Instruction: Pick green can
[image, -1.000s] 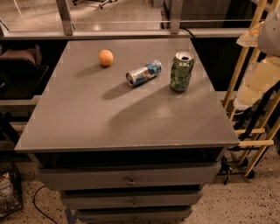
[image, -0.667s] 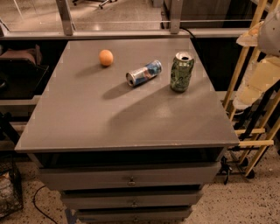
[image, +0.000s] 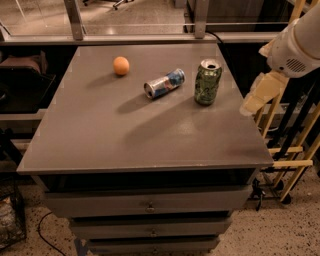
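Observation:
The green can (image: 207, 82) stands upright on the grey table (image: 125, 135), near its far right side, with its silver top and pull tab showing. It has mottled lighter green markings. My gripper (image: 254, 100) hangs off the table's right edge, to the right of the can and a little nearer the camera, apart from it. The white arm housing (image: 296, 49) sits above the gripper at the right edge of the view.
A blue-and-silver can (image: 164, 83) lies on its side just left of the green can. An orange ball (image: 121, 65) rests at the far left. Drawers (image: 150, 205) run below the tabletop. Wooden rails (image: 290, 150) stand to the right of the table.
My gripper and arm have shifted a little to the left, closer to the table's right edge. The cans and the ball have not moved.

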